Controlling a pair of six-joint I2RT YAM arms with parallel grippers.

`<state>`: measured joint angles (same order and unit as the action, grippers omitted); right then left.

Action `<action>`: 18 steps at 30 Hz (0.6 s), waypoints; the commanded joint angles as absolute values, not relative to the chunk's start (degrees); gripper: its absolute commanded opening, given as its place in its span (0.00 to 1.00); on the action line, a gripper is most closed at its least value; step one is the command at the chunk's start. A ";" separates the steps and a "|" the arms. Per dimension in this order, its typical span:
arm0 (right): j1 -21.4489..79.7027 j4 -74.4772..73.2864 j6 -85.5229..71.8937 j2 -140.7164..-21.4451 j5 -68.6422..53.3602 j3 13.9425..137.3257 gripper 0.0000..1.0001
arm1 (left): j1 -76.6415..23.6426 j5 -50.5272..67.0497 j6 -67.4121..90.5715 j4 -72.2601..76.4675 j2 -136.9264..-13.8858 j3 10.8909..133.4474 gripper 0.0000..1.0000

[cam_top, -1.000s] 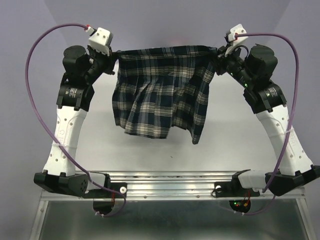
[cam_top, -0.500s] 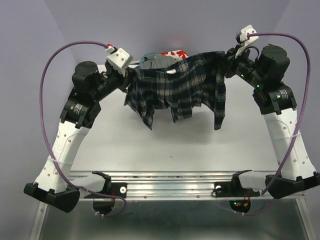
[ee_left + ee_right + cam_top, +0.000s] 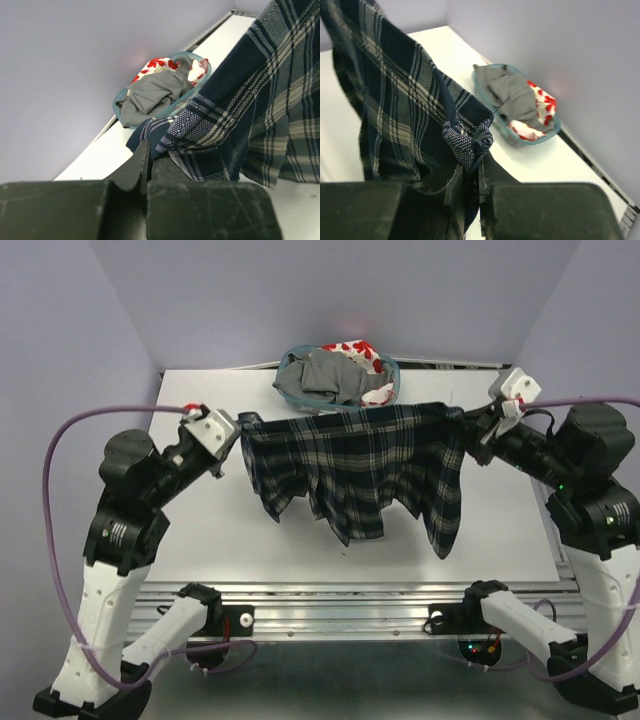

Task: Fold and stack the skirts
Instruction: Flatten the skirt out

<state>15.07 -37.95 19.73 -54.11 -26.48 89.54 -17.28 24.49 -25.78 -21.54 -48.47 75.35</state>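
Plaid skirt [image 3: 355, 465] held in air above bench [image 3: 200, 520], waistband stretched L–R, hem hanging uneven below. L pincer [image 3: 238, 424] pinched tight on the skirt's L waist corner. R pincer [image 3: 470, 420] likewise clamped on R corner, cloth bunched betw. its fingers. Grey skirt [image 3: 322, 375] and white/red print skirt [image 3: 357, 348] lie crumpled in teal basket [image 3: 116, 106] at far edge of bench, behind the plaid; grey mostly on top.
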 commanded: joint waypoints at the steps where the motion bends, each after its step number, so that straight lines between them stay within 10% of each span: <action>1: 14.06 -46.30 25.57 -50.29 -31.26 88.33 0.01 | -16.08 25.82 -33.39 -24.69 -39.84 71.82 0.00; 18: 13.01 -53.45 22.77 -36.99 -42.28 74.73 0.01 | -15.21 31.38 -41.92 -45.71 -26.45 71.38 0.00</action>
